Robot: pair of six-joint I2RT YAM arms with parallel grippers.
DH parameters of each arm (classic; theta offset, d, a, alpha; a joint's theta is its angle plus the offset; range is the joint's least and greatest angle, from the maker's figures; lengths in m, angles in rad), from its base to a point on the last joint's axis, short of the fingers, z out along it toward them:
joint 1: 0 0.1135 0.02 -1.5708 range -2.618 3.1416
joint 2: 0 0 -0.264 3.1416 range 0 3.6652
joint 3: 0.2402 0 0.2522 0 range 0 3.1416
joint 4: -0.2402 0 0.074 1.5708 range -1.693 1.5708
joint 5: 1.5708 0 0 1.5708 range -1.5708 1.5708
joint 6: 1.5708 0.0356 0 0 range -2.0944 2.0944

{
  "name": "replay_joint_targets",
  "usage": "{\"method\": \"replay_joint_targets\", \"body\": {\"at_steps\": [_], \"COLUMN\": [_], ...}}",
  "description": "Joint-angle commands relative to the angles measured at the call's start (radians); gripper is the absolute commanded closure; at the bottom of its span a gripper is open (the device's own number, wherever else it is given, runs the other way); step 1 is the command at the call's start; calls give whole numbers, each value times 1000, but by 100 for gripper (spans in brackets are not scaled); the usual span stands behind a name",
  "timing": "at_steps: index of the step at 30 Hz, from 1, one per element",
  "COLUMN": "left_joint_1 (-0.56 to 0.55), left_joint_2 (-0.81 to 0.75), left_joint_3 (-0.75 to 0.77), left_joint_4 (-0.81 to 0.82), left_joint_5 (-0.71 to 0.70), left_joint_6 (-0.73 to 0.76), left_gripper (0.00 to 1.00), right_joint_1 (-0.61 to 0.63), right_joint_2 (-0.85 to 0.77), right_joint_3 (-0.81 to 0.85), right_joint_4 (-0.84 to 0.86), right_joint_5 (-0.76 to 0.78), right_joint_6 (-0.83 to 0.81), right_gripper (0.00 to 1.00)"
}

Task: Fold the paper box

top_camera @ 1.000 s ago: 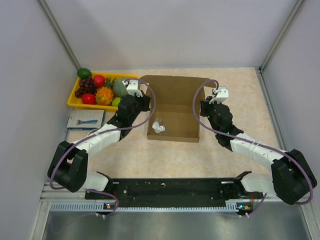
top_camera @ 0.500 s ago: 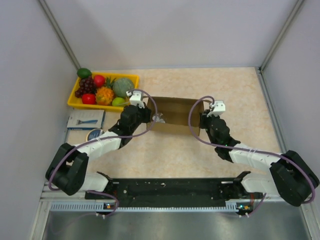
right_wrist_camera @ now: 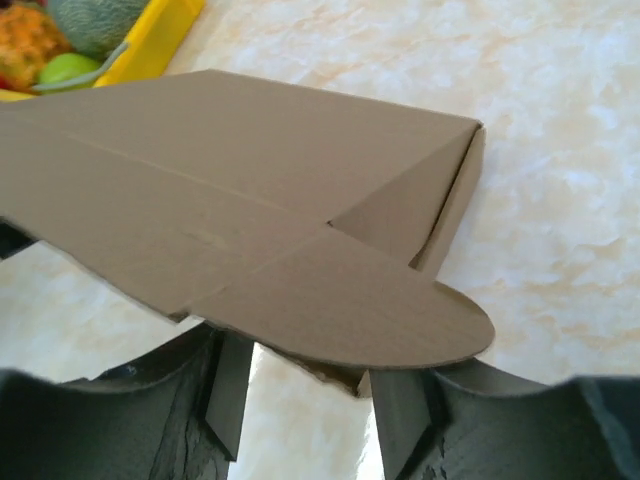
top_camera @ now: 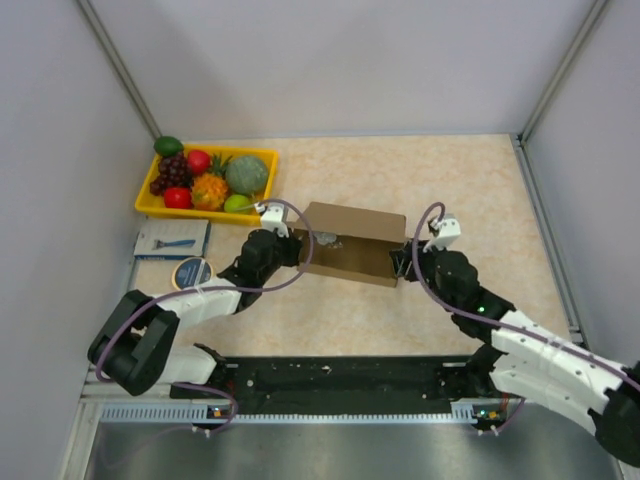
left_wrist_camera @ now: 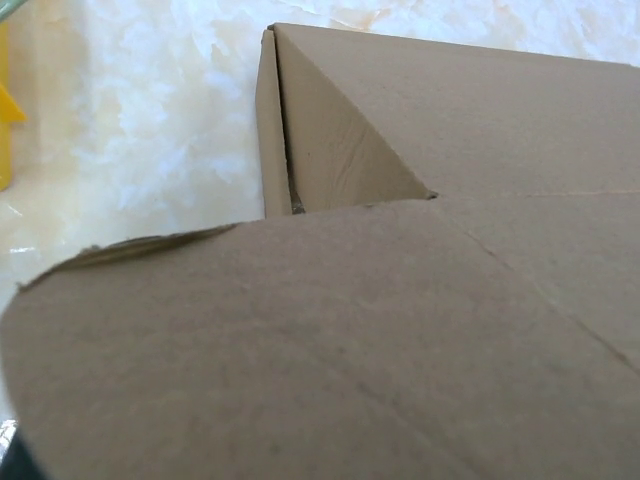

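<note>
The brown paper box [top_camera: 352, 243] lies mid-table with its lid tilted down over the base; a gap at the left shows a small white item [top_camera: 325, 240] inside. My left gripper [top_camera: 293, 248] is at the box's left end. In the left wrist view the lid and its rounded tab [left_wrist_camera: 300, 350] fill the frame and hide my fingers. My right gripper [top_camera: 403, 262] is at the box's right end. In the right wrist view it [right_wrist_camera: 310, 400] is open, its fingers [right_wrist_camera: 228, 385] apart just under the lid's rounded side tab [right_wrist_camera: 370, 305].
A yellow tray [top_camera: 148, 207] of fruit stands at the back left, its corner also in the right wrist view [right_wrist_camera: 150, 50]. A blue-white packet [top_camera: 170, 238] and a round tin [top_camera: 192, 272] lie left of the left arm. Walls close in on both sides.
The lid, laid open toward the back a second ago, has swung forward and down over the base. Both grippers moved nearer with the lid, and the base stayed about where it was.
</note>
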Motion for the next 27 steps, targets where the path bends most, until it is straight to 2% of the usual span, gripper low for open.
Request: {"method": "replay_joint_targets", "body": {"at_steps": [1, 4, 5, 7, 8, 9, 10, 11, 12, 13, 15, 18, 22, 25, 27], "left_joint_1": [-6, -6, -6, -6, -6, -6, -6, -6, -6, -6, -6, -7, -7, -6, -7], "left_joint_2": [-17, -10, -5, 3, 12, 15, 18, 19, 18, 15, 7, -8, -19, -20, -28], "left_joint_3": [-17, -34, -40, -54, -58, -63, -63, -64, -66, -66, -64, -58, -49, -41, -49], "left_joint_4": [10, 29, 40, 54, 62, 68, 66, 65, 63, 65, 63, 42, 34, 10, -19], "left_joint_5": [6, -1, -3, 0, 0, -3, -8, -9, -11, -3, 0, -17, -14, -2, 3], "left_joint_6": [-6, -7, -11, -17, -17, -17, -17, -18, -20, -24, -26, -21, -5, -8, -21], "left_gripper": [100, 100, 100, 100, 100, 100, 100, 100, 100, 100, 100, 100, 100, 100, 86], "right_joint_1": [14, 48, 65, 71, 71, 68, 57, 8, -35, -73, -157, -233, -236, -231, -228], "right_joint_2": [-229, -369, -459, -503, -470, -423, -343, -181, -93, -33, 97, 309, 516, 622, 656], "right_joint_3": [71, 66, 100, 166, 251, 302, 363, 488, 546, 589, 635, 704, 663, 597, 562], "right_joint_4": [-480, -564, -602, -643, -651, -650, -650, -648, -641, -610, -433, -345, 16, 207, 229], "right_joint_5": [-258, -395, -402, -380, -374, -379, -430, -485, -556, -696, -785, -891, -980, -1001, -997], "right_joint_6": [220, 327, 343, 353, 353, 349, 341, 331, 335, 352, 448, 553, 735, 833, 841], "right_gripper": [52, 53, 54, 53, 50, 48, 57, 62, 65, 74, 75, 73, 71, 72, 72]}}
